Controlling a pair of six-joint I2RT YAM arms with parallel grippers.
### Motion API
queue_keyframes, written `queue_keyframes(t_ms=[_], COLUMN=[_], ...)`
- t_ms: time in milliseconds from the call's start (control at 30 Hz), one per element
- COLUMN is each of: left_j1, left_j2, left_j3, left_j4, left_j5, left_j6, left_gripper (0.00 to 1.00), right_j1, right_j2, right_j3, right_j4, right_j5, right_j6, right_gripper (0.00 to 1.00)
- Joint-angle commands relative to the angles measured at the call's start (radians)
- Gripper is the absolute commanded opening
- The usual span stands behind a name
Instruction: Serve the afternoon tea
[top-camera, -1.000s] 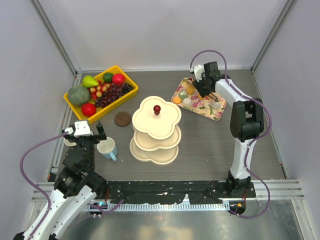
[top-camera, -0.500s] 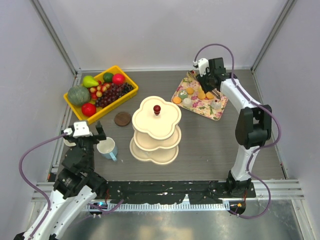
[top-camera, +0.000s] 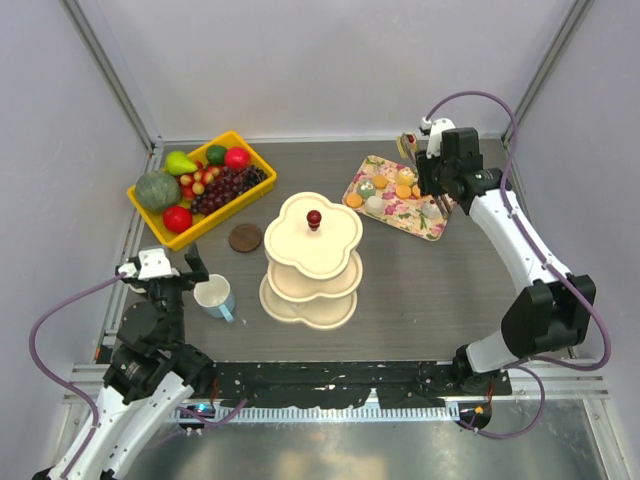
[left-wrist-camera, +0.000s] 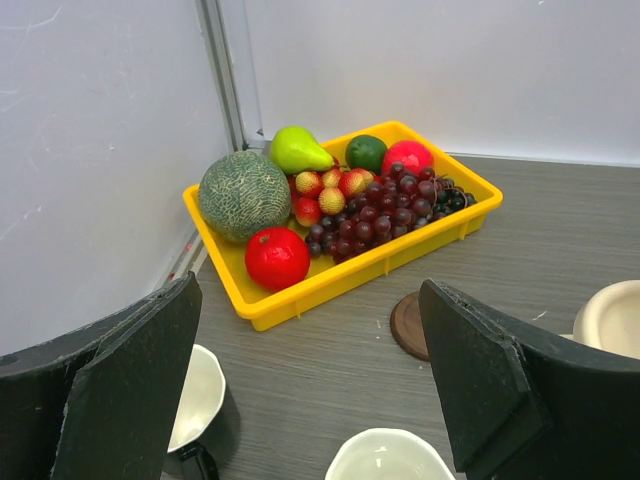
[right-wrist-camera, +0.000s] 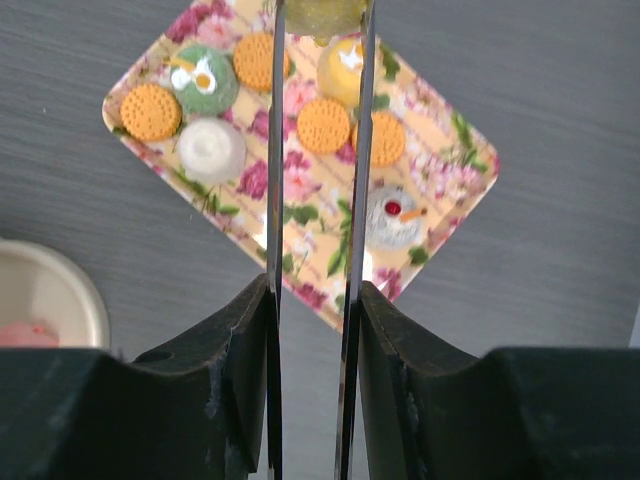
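The cream three-tier stand (top-camera: 335, 240) with its red knob (top-camera: 314, 218) stands mid-table. Above the floral tray (top-camera: 425, 222), my right gripper (top-camera: 432, 172) is shut on metal tongs (right-wrist-camera: 277, 150). The tongs' tips pinch a yellowish pastry (right-wrist-camera: 325, 15). On the tray (right-wrist-camera: 300, 215) lie orange biscuits (right-wrist-camera: 323, 124) and green (right-wrist-camera: 203, 78), white (right-wrist-camera: 212, 150) and yellow (right-wrist-camera: 340, 65) pastries. My left gripper (left-wrist-camera: 310, 330) hangs open and empty. Below it are the dark mug (left-wrist-camera: 195, 410) and the pale blue mug (left-wrist-camera: 390, 455) (top-camera: 215, 297), which sits left of the stand.
A yellow bin (top-camera: 225, 215) of fruit sits at the back left. A brown coaster (top-camera: 245, 238) lies between the bin and the stand. Grey walls close in the table on three sides.
My right arm has risen and shifted slightly right above the tray, carrying the tongs, and its jaws have narrowed. My left gripper has stayed almost still near the pale blue mug.
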Motion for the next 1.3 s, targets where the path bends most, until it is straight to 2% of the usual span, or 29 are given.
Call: queue_keyframes(t_ms=[0,267,633,733,967,1100,1267], left_j1=[0.004,0.004,0.004,0.004,0.004,0.005,0.004], left_j2=[-0.014,-0.024,-0.011,-0.004,0.015,0.019,0.021], left_j3=[0.009,0.006,0.008,0.006,0.008,0.006,0.005], left_j4=[0.05,0.05,0.05,0.052,0.053,0.053,0.055], left_j5=[-0.003,-0.013,-0.024,-0.024,-0.027,-0.032,-0.032], left_j6=[0.004,0.005,0.008,0.01,0.016,0.016,0.018], left_gripper=[0.98,0.98,0.99,0.99,0.99,0.99,0.99], right_j1=[0.013,0.062,0.278,0.338,0.462,0.585,0.665], right_j2=[-0.134,-0.335,-0.607,-0.671,-0.746,-0.763,-0.788], right_j3=[-0.076,-0.235,-0.554,-0.607,-0.7,-0.745,-0.809], right_j4=[-0.042,-0.148,-0.233,-0.24,-0.23,-0.187,-0.124], right_j5=[0.06,0.112,0.156,0.118,0.083,0.089,0.077], right_j6=[0.18,0.271,0.415,0.48,0.581,0.626,0.687], right_gripper=[0.38,0.38,0.38,0.38,0.37,0.38,0.37])
